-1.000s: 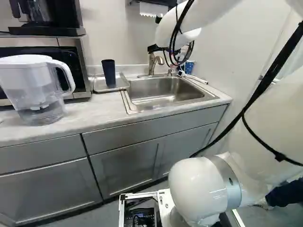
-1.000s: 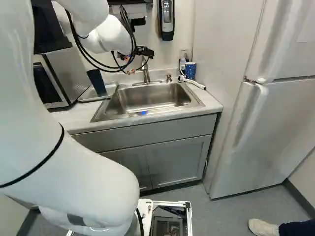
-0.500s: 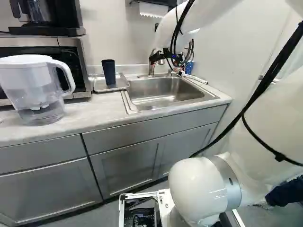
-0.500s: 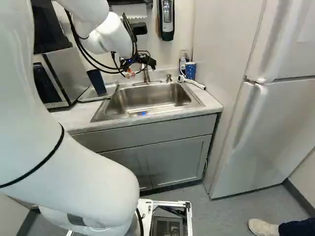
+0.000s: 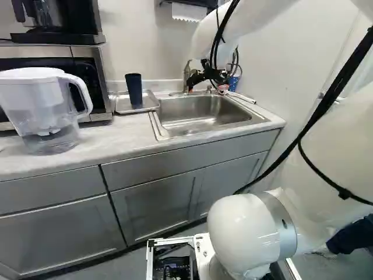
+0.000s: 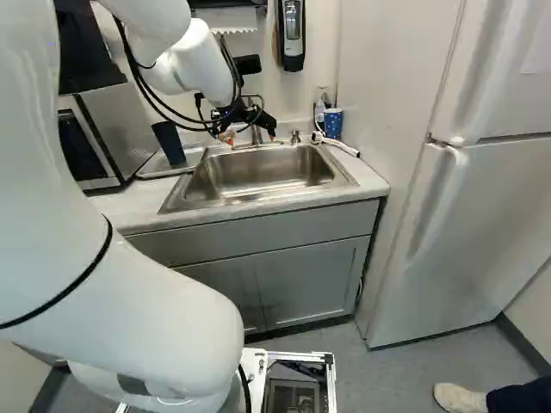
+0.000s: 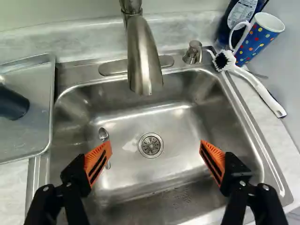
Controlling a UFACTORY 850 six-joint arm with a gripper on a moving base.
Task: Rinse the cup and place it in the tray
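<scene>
Right base view: the gripper [image 6: 250, 136] now hangs lower and its fingers point down toward the sink [image 6: 258, 172]; a second ago it sat higher, near the faucet's [image 7: 143, 56] top. The wrist has tipped with it, while the base has not moved. A small blue spot of light that lay on the sink's front rim is gone. The cup [image 5: 133, 90] has stayed where it was on the tray [image 5: 150, 106], beside the sink on the counter [image 5: 99, 137].

It is a tall, plain, dark blue tumbler, a little wider at the top, standing upright and apart from the gripper. Whether it is wet or holds anything cannot be told. The wrist view catches only its lower part.

That same view shows the gripper [image 7: 156, 145] wide open, nothing held between its orange pads [image 7: 98, 161], with the sink basin beneath. A spoon [image 7: 103, 134] lies in the basin near the drain [image 7: 151, 145], partly covered by one finger. At the sink's back corner, beyond the fingers, a blue mug [image 7: 257, 41] with coloured dots leans beside a dark bottle [image 7: 241, 16], and a white-handled brush [image 7: 258, 86] lies just in front of it.
</scene>
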